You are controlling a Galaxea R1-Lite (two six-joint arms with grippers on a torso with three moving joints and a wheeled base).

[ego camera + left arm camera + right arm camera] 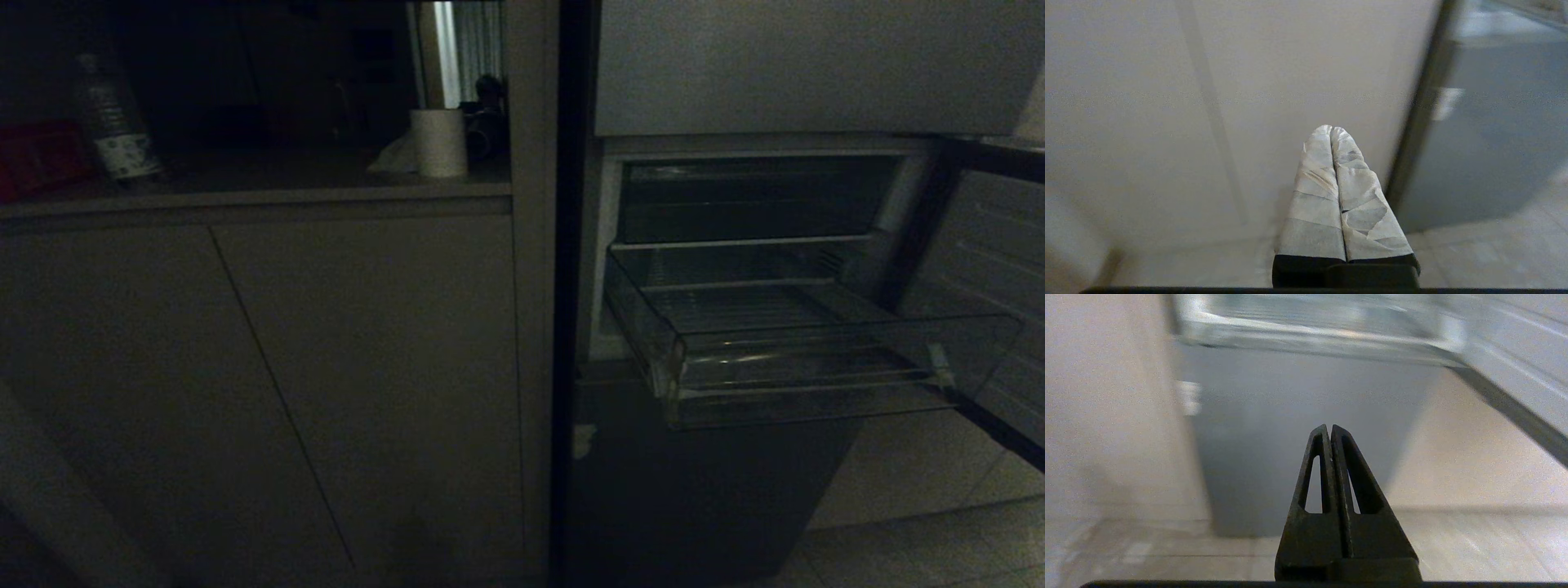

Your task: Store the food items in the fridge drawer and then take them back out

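- Head view shows the fridge [702, 482] with its middle door swung wide to the right and the fridge drawer [808, 359] pulled well out over the dark lower panel.
- The clear drawer looks bare: only its ribbed floor and raised front lip show, with nothing red inside. The compartment behind it also looks empty, though it is dim.
- The food items cannot be made out with any certainty. A dull red shape [37, 159] sits on the counter [261, 196] at far left, beside a plastic bottle [114, 118], and may be them or their container.
- A paper roll [438, 141] stands further along the same counter, near the fridge's edge.
- Neither arm appears in the head view. The left gripper [1331, 132] has its taped fingers pressed together with nothing between them, facing the pale cabinet [1167, 102].
- The right gripper [1329, 430] is likewise clenched and empty, low before the lower fridge panel, with the drawer above it.
- Judged from this, the drawer is ready and nothing is stowed; whether storing has yet to start or retrieval is done cannot be told.
- If storing lies ahead, the next move calls for turning toward the counter, spreading one gripper's fingers and taking up a red item.
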